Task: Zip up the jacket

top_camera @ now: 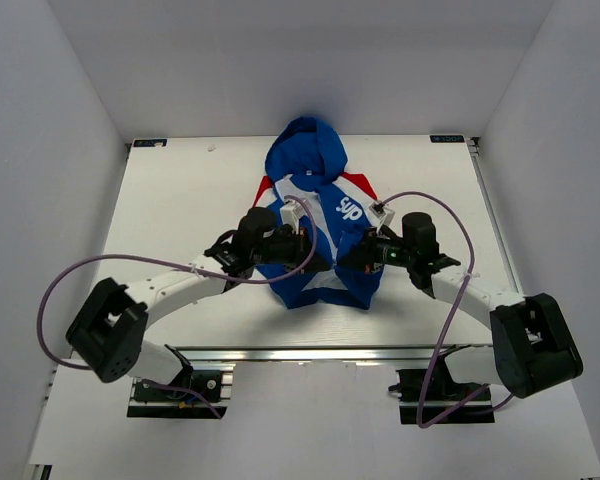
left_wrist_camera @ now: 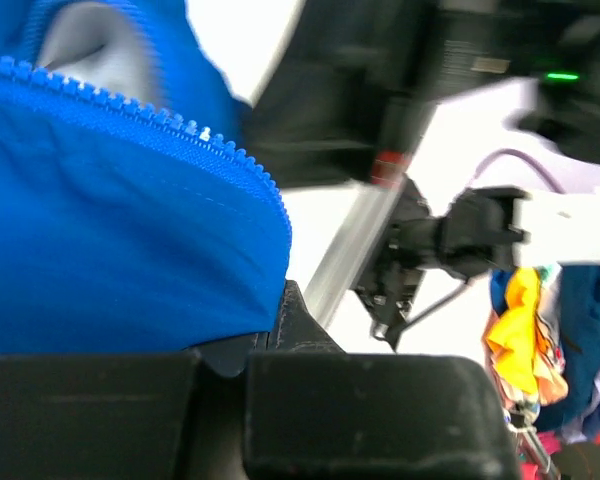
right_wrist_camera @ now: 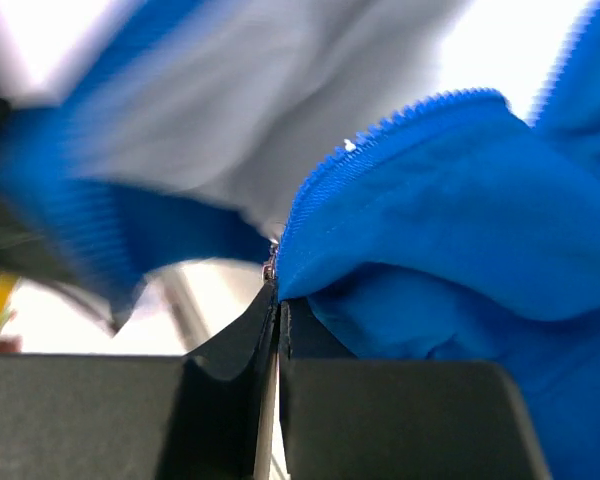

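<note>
Near the middle of the table [top_camera: 180, 200], the left gripper [left_wrist_camera: 280, 325] and right gripper [right_wrist_camera: 278, 312] pinch the jacket [top_camera: 325, 225] at its zipper edges. The light, limp cloth is probably best held by its stiffer zipper tape [left_wrist_camera: 130, 110].

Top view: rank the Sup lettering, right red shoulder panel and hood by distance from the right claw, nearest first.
From the right claw, gripping the jacket:
1. Sup lettering, just beyond it, on the chest.
2. Red shoulder panel, farther back, right side.
3. Hood, farthest, at the far end.
</note>
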`<state>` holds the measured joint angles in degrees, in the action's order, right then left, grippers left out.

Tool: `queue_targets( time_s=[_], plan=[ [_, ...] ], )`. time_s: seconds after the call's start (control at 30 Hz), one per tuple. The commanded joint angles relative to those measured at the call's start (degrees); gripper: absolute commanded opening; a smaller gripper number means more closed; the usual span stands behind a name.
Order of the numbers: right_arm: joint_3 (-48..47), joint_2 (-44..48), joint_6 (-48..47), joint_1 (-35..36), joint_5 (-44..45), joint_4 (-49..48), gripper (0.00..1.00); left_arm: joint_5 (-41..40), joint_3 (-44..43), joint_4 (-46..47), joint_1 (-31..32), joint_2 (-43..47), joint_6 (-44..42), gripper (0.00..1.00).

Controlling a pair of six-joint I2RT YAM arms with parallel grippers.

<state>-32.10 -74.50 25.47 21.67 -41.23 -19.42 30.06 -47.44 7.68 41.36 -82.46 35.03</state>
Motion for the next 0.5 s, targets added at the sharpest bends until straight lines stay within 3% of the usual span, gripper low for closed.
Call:
queue_targets(
  time_s=[0.0,0.2,0.3,0.33,0.47],
  plan=[
    [-0.4,1.9,-1.1,0.1,12.1,1.6,0.00,2.5,-1.4,-2.2,0.9,7.4,-2.4,0.00],
    [2.2,6.4,0.8,0.2,12.0,-12.8,0.00,2.6,-1.3,-2.4,0.9,9.0,-1.8,0.00],
    [-2.2,8.6,-2.2,0.2,4.1,-11.2,0.00,-0.1,-1.0,-3.6,0.9,9.9,-1.6,0.00],
    [-3.1,11.4,-2.3,0.3,-2.3,-11.6,0.00,-1.0,-0.8,-4.1,0.8,10.2,-1.4,0.00],
    [-1.4,20.8,-4.0,0.2,-7.5,-12.0,0.00,-9.4,-0.3,-9.2,0.9,13.2,-1.1,0.00]
  ],
)
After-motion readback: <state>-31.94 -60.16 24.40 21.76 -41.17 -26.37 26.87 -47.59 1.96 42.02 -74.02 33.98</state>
